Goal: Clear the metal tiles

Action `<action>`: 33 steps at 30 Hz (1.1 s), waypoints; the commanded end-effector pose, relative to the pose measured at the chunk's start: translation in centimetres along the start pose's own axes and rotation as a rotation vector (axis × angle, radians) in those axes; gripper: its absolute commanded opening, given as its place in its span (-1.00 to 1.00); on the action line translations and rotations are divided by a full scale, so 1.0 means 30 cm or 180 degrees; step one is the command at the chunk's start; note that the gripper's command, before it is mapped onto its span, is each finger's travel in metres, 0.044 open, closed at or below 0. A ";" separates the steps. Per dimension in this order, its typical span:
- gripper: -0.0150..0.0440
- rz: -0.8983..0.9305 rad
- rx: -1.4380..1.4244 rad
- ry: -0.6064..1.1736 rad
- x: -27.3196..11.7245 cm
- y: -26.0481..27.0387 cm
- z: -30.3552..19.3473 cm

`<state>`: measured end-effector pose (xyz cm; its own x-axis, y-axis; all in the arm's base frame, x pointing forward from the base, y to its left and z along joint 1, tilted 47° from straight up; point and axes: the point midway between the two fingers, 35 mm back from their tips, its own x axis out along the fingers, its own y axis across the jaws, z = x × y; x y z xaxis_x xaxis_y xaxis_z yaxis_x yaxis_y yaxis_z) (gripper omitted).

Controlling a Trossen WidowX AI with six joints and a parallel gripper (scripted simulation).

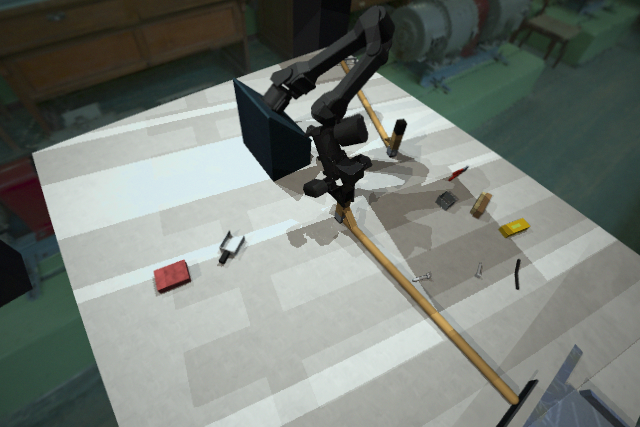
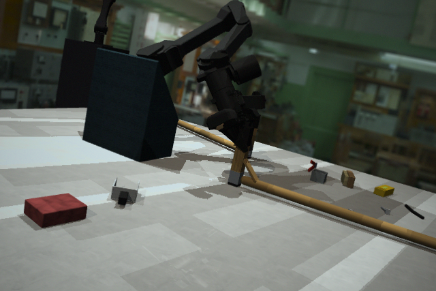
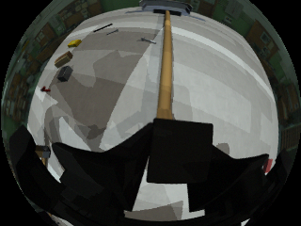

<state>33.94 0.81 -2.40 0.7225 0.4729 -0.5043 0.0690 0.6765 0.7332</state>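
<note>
The long scraper has a wooden pole (image 1: 431,308) (image 2: 317,206) (image 3: 166,71), an upright wooden grip post (image 2: 238,161) with a grey foot, and a black blade (image 1: 528,387) at the far end. My gripper (image 1: 345,199) (image 2: 245,145) is shut on the grip post at the pole's near end. The pole runs low over the table, away from the arm. The blade is at the near edge of the bluish steel bench plate (image 1: 567,404), which is cut off at the lower right in the top view. No tiles can be made out; the catch box is not clearly visible.
A second pole tool (image 1: 371,111) lies behind the arm. A yellow block (image 1: 515,227) (image 2: 383,190), wooden block (image 1: 481,204), grey block (image 1: 446,200) and several small tools lie beside the scraper pole. A red block (image 1: 172,276) (image 2: 55,209) and metal bracket (image 1: 232,245) are on its other side.
</note>
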 end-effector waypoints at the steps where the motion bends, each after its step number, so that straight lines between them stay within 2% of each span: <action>1: -0.49 0.0000 0.0000 0.0000 0.000 0.000 0.000; 33: -0.49 0.0007 -0.0024 0.0036 -0.006 0.005 0.004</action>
<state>33.73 0.88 -2.32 0.7109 0.4785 -0.5154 0.0742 0.6777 0.7316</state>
